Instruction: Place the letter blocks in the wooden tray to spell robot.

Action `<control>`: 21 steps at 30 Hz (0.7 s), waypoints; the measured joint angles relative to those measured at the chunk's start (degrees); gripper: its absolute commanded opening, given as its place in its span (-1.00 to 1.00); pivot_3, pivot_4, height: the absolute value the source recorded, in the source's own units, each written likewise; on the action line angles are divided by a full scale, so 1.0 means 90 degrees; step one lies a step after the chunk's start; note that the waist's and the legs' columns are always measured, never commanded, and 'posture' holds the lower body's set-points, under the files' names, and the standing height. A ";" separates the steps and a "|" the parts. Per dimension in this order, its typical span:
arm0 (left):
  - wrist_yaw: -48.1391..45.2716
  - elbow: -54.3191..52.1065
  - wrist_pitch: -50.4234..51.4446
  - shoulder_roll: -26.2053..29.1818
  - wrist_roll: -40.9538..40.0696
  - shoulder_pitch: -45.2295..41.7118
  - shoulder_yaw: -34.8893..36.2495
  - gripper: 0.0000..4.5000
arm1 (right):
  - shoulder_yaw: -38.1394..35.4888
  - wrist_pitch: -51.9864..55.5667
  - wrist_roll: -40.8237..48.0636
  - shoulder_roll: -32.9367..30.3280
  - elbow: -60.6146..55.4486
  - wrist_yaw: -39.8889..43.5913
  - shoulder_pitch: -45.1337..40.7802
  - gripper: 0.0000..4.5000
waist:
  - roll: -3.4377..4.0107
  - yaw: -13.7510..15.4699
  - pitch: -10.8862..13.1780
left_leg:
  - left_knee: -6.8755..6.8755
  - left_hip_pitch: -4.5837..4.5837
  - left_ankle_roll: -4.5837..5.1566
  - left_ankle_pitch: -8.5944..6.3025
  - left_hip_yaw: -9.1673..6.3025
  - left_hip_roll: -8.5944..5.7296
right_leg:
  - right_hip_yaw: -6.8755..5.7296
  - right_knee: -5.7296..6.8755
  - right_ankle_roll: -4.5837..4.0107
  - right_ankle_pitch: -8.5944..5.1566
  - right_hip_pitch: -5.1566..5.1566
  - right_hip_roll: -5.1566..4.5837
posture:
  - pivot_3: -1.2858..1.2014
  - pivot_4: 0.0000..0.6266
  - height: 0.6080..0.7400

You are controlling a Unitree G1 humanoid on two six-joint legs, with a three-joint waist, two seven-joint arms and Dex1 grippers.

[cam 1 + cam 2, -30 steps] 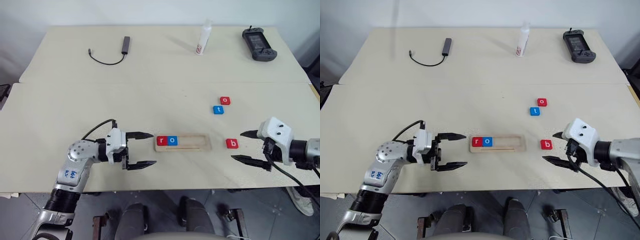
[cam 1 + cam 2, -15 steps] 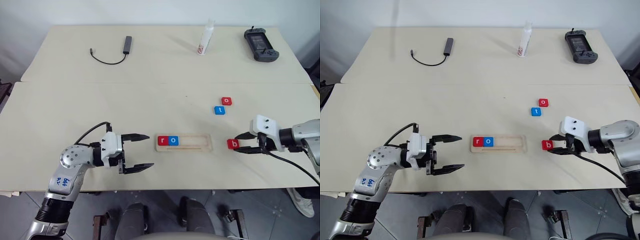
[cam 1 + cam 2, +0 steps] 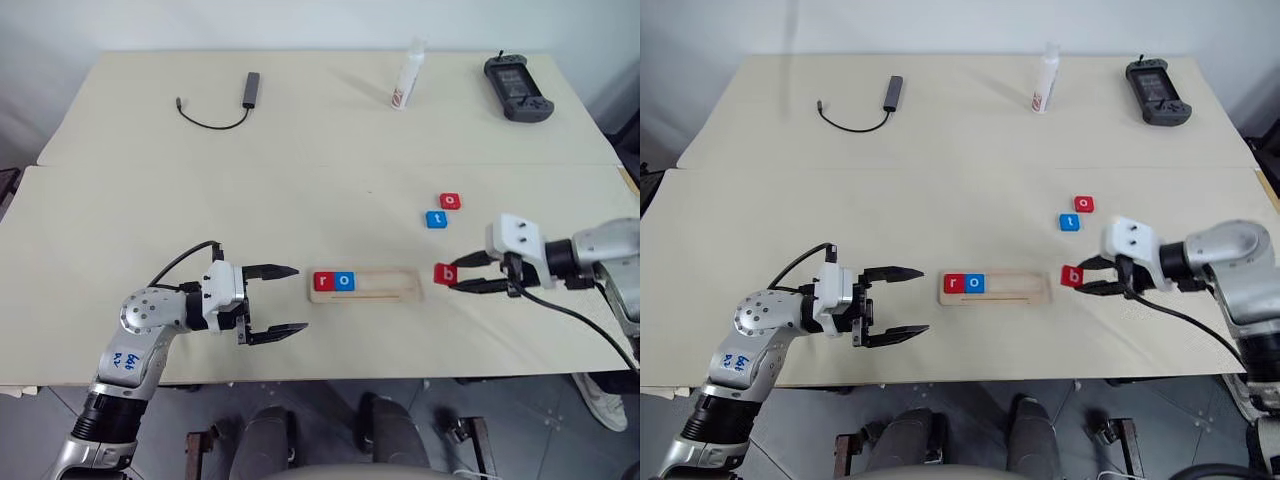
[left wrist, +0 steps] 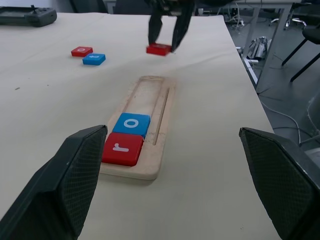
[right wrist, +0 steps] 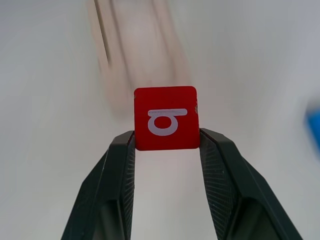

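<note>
Tray (image 3: 365,284): lengthwise on the near table, between both arms; red r (image 3: 323,281) and blue o (image 3: 344,281) fill its first 2 places, leaving the next free.
Right gripper (image 3: 450,274): clamped on the red b block (image 3: 444,273), pinched by opposite edges, letter face upward; held just beyond the tray's empty end, probably for the 3rd place.
Left gripper (image 3: 287,299): jaws wide, empty, parked beside the tray's filled end, clear of the slot.
Remaining blocks: red o (image 3: 450,201) and blue t (image 3: 436,219), side by side on the table beyond the tray.

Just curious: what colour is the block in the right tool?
Red b block; the right wrist view shows it best.
</note>
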 measured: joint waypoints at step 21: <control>0.0505 -0.0314 0.0012 0.0066 0.0011 0.0486 0.0176 1.00 | 0.1500 0.0147 -0.0927 0.1416 0.0213 -0.0579 -0.0742 0.99 | 0.0000 0.0005 0.0000 | -0.0001 -0.0010 0.0000 0.0000 -0.0002 -0.0007 | -0.0007 -0.0001 -0.0001 0.0001 -0.0004 -0.0002 | 0.03 -0.52 1.00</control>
